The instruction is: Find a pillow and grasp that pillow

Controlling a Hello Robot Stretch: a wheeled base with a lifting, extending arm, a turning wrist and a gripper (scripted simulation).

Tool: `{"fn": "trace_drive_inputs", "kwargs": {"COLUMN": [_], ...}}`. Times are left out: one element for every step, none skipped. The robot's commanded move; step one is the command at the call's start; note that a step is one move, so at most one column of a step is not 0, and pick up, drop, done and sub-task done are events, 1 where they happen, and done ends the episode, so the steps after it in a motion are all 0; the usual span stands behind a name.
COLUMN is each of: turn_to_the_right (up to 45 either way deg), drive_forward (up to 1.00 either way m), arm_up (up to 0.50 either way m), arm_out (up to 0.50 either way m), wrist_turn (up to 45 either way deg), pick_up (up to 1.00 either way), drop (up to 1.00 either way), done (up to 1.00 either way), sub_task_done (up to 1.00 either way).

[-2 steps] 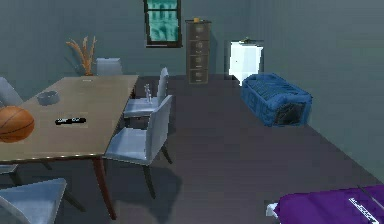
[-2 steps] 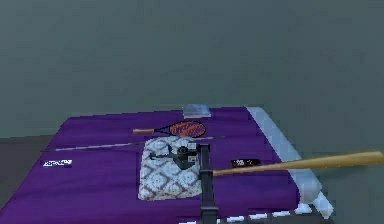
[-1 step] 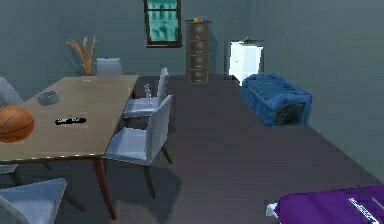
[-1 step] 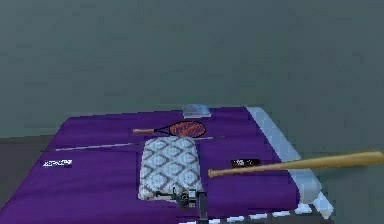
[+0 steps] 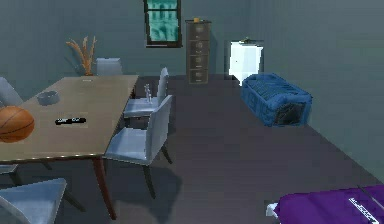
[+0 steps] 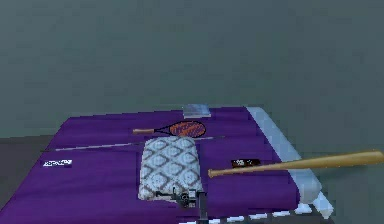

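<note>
A bed (image 6: 100, 135) with a purple cover is stretching across the arm side view under a bare grey wall. The arm (image 6: 204, 208) is rising from the bottom edge, and the gripper (image 6: 182, 194) is sitting at the bed's near edge, right against the near end of the pillow (image 6: 170, 163). I cannot tell how its fingers are standing, nor whether it is holding anything, since the pillow is lying on the cover just behind it. The arm seems to be reaching here because this soft edge is the closest thing to take.

One pillow, patterned grey and white, is lying flat in the middle of the bed. Beyond it, one racket (image 6: 185, 129) is lying toward the far edge. One baseball bat (image 6: 300, 164) is lying across the right edge, likely overhanging. Two small flat things are resting on the cover, a dark one (image 6: 246, 163) beside the bat, a white one (image 6: 57, 162) toward the left edge.

In the forward view, one basketball (image 5: 14, 124) is sitting on a dining table (image 5: 70, 140).
</note>
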Motion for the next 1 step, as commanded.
{"fn": "trace_drive_inputs", "kwargs": {"turn_to_the_right": [0.0], "drive_forward": [0.0], "arm_up": [0.1], "arm_out": [0.0], "wrist_turn": [0.0], "pick_up": [0.0], "drop": [0.0], "done": [0.0], "sub_task_done": [0.0]}}
